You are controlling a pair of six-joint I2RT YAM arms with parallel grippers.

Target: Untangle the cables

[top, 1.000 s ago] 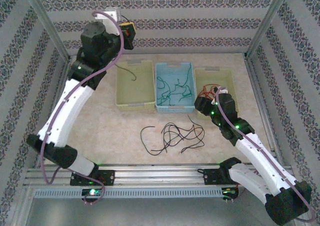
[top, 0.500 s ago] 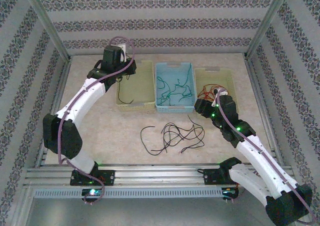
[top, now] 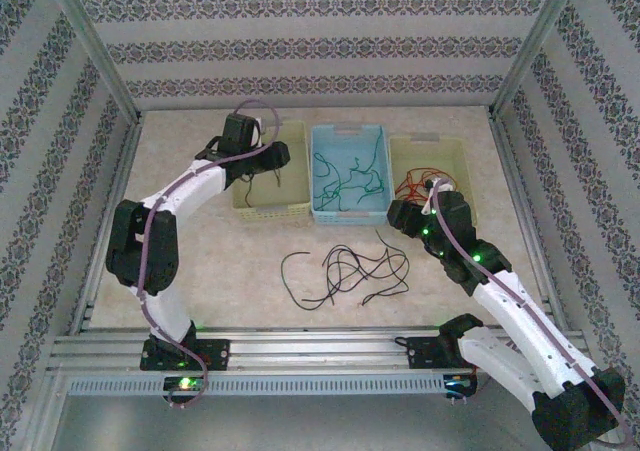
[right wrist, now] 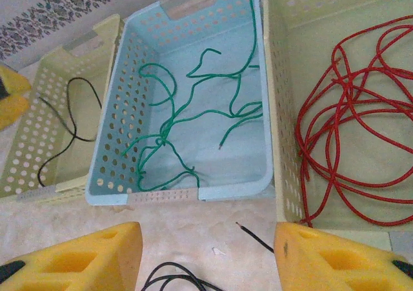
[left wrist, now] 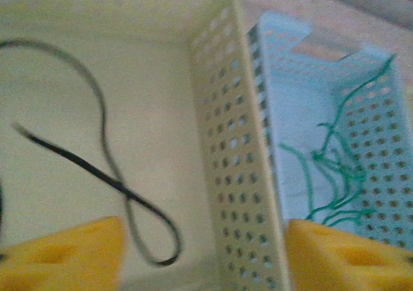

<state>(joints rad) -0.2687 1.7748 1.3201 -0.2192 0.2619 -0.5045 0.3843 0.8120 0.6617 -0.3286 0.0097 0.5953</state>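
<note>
1. Blue basket (top: 349, 214) stands at the middle of a three-basket row on the table (top: 220, 261). The green cables (top: 347, 179) lie loosely tangled on its floor.
2. Left yellow basket (top: 268, 209) stands just beside the blue basket's left wall. One black cable (left wrist: 106, 162) lies looped on its floor, and nothing grips it.
3. Left gripper (left wrist: 205, 259) hangs over that basket, just left of the blue basket. Its yellow fingers (left wrist: 64, 252) are spread wide and hold nothing.
4. Right yellow basket (top: 425, 146) stands just beside the blue basket's right wall. The red cables (right wrist: 348, 130) are coiled inside it.
5. Right gripper (right wrist: 206, 259) hovers above the table at the blue basket's near-right corner, jaws apart and empty.
6. The other black cables (top: 350, 271) lie in a loose tangle on the table, on the near side of the blue basket and apart from it. One strand end reaches close to the blue basket's near wall.
</note>
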